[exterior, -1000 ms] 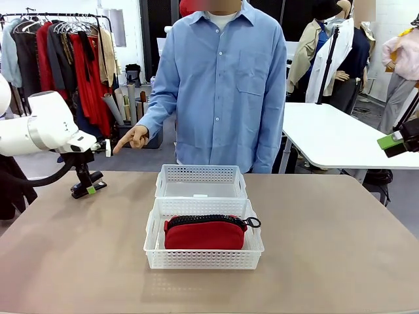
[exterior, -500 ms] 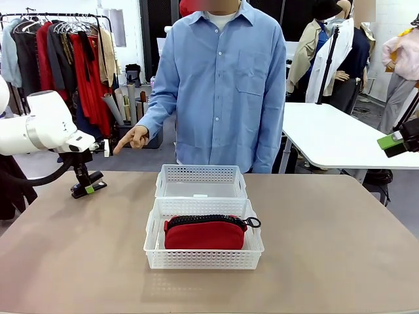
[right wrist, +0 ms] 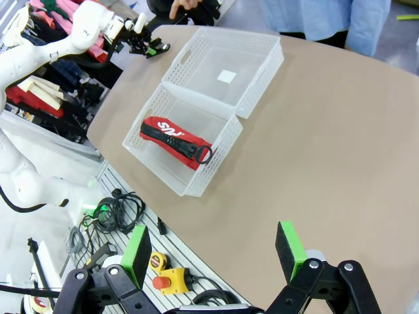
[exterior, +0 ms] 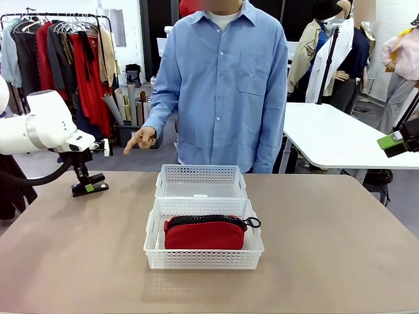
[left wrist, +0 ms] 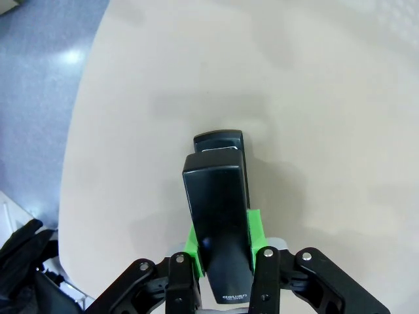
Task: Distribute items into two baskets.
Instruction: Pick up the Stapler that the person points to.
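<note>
Left gripper clenched on stapler, far left, near bench edge. Pouch fills near basket; far basket touching behind. Open bench both sides. Right gripper released, raised at right edge.

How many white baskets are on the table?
2. The near basket holds the red pouch; the far basket sits right behind it.
</note>
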